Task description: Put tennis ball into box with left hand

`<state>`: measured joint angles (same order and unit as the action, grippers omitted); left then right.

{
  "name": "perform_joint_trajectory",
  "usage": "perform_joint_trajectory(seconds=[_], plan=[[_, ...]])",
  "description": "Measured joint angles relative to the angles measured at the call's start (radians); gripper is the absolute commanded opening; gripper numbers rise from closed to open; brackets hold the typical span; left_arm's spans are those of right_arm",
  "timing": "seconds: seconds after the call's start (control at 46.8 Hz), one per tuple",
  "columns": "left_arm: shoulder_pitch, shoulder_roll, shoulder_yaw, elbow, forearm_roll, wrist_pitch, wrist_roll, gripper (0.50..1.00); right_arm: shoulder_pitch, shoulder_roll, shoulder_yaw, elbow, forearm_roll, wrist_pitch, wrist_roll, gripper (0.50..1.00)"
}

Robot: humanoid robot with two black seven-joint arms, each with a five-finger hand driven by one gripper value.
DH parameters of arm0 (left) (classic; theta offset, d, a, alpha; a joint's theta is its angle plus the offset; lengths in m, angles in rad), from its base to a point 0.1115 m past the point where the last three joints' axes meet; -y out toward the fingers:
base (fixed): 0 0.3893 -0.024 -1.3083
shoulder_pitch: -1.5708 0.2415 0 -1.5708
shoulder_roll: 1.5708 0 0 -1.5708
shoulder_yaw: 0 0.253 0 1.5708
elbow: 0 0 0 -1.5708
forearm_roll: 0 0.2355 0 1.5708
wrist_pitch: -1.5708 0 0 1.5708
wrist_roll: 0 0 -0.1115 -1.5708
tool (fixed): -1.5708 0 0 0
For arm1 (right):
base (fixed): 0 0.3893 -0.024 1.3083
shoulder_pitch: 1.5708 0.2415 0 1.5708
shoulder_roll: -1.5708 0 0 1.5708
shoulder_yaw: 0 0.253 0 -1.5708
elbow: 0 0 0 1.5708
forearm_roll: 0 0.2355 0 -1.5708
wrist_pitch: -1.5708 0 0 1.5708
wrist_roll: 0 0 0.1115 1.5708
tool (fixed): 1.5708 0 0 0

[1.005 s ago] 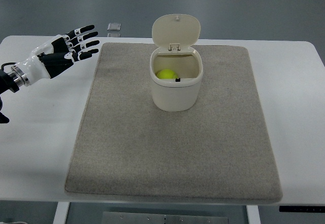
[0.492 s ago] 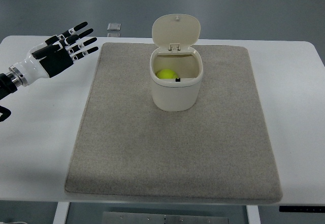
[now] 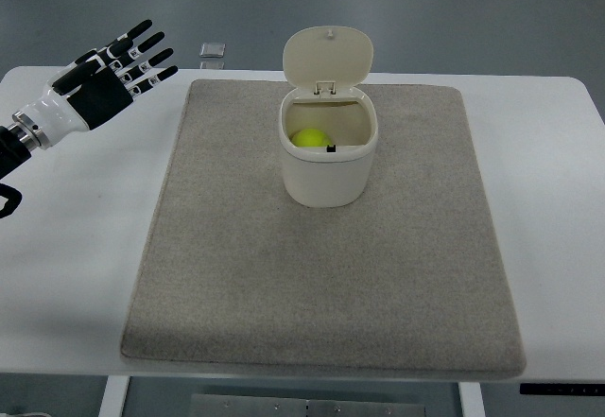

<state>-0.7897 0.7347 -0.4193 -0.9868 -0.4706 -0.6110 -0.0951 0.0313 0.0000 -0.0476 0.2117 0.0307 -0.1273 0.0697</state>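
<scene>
The tennis ball (image 3: pixel 309 138) lies inside the box (image 3: pixel 328 162), a cream, round-cornered bin that stands upright on the far half of a grey mat (image 3: pixel 321 275). The ball shows as a yellow-green patch low against the box's left inner wall, partly hidden by the near rim. The box's lid (image 3: pixel 327 57) is hinged at the far side and stands open, tilted back toward the table's far edge, so the whole mouth is exposed.

The mat covers most of the middle of the white table (image 3: pixel 76 247), its long sides running from the far edge toward the near edge, with bare table left on both the left and right sides.

The left hand (image 3: pixel 99 81) hovers over the table's far left corner, well apart from the box and outside the mat's left border. Its arm enters from the picture's left edge. The fingers (image 3: pixel 142 48) are spread and straight, pointing toward the far right, and they hold nothing; the palm is dark, the back and wrist white.

A small flat grey object (image 3: pixel 213 51) lies at the table's far edge, just beyond the mat's far left corner and near the fingertips of the hand, not touching them.
</scene>
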Motion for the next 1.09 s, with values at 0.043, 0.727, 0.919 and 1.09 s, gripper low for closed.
perform_joint_trajectory(seconds=[0.043, 0.727, 0.919, 1.09], plan=[[0.0, 0.0, -0.001, 0.001, 0.0, 0.0, 0.001, 0.99, 0.0, 0.0, 0.0, 0.0, 0.0, 0.0, 0.0, 0.901], [0.002, -0.067, -0.048, 0.094, 0.008, 0.0, -0.001, 0.992, -0.001, 0.0, 0.007, 0.016, 0.006, 0.006, 0.0, 0.901], [-0.005, -0.126, -0.058, 0.155, 0.017, 0.0, 0.0, 0.992, -0.001, 0.0, 0.007, 0.039, 0.006, 0.005, -0.002, 0.901], [-0.014, -0.143, -0.058, 0.178, 0.017, 0.0, 0.0, 0.992, -0.005, 0.0, 0.008, 0.04, 0.008, 0.002, -0.004, 0.901]])
